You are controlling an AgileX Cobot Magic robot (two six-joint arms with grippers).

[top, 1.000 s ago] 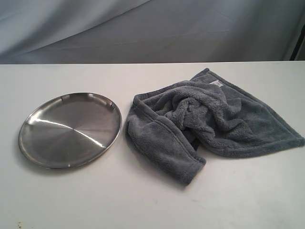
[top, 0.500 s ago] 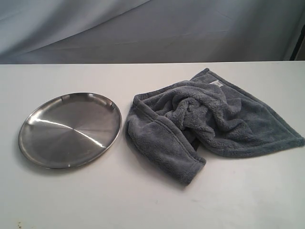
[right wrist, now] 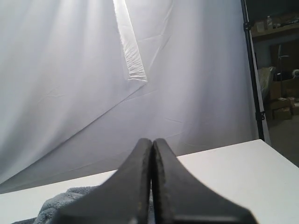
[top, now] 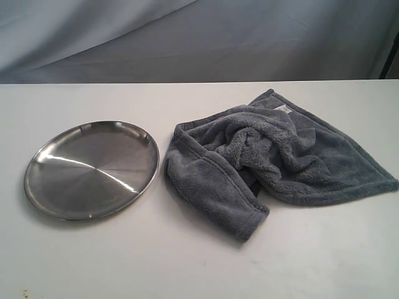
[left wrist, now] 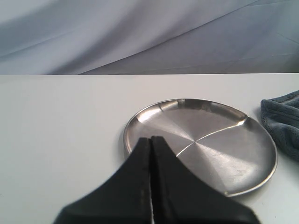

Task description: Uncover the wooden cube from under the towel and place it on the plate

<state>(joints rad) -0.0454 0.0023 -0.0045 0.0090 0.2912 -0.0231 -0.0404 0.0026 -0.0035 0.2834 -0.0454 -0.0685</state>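
The shiny steel plate [top: 92, 169] lies on the left of the white table, bare. Right of it the dark grey-blue towel [top: 274, 159] sits bunched in a heap; the wooden cube is hidden, presumably under it. Neither gripper shows in the exterior view. In the left wrist view my left gripper [left wrist: 151, 139] is shut with nothing in it, its tips just before the near rim of the plate [left wrist: 224, 154], and a towel [left wrist: 282, 119] corner shows at the edge. My right gripper [right wrist: 152, 141] is shut and empty, with a bit of towel [right wrist: 65, 198] beyond it.
A white table [top: 199, 261] carries everything, backed by a pale draped cloth [top: 199, 37]. In the right wrist view a dark stand pole [right wrist: 252, 70] and shelves [right wrist: 278, 56] with clutter stand past the table's edge.
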